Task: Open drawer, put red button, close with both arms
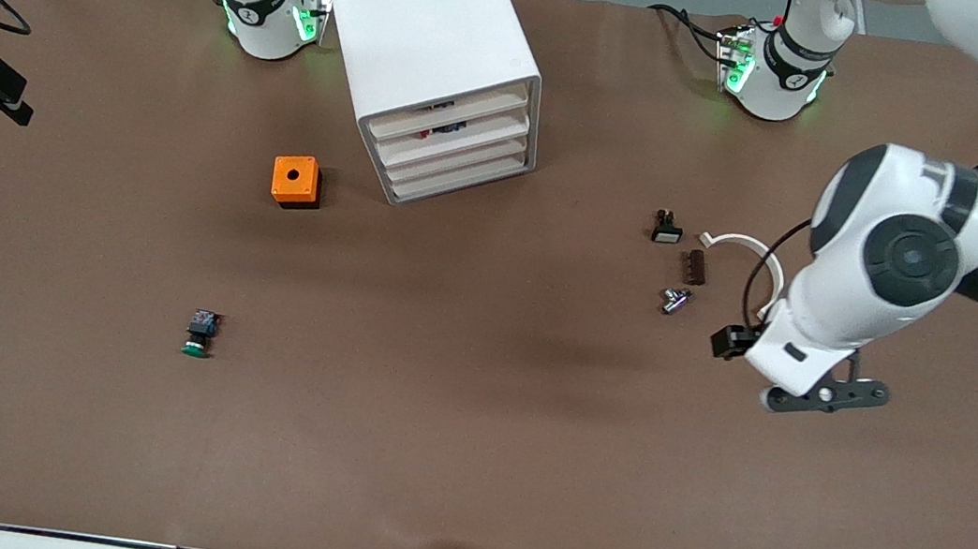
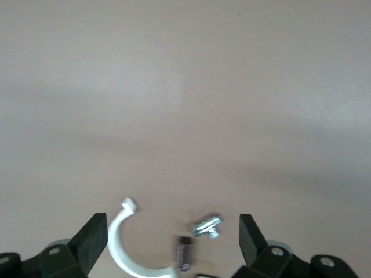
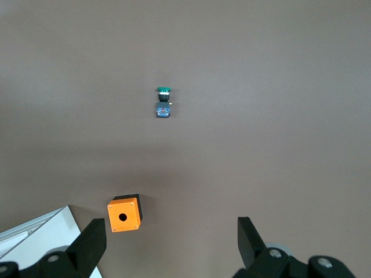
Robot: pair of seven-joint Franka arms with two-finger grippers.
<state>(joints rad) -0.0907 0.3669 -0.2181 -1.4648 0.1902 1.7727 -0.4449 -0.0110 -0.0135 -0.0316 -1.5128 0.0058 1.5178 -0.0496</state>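
Drawer (image 1: 469,141), upper centre of front view: ajar, you see red button (image 1: 445,128) inside, so closing likely remains | left gripper (image 2: 174,231): wide, empty, over white clamp (image 2: 119,243) | right gripper (image 3: 172,237): wide, empty, over orange box (image 3: 123,214), clear of cabinet (image 1: 427,30).

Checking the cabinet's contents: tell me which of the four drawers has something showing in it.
The second drawer from the top: a small dark object with red and blue bits shows above its front; the other three show only pale fronts.
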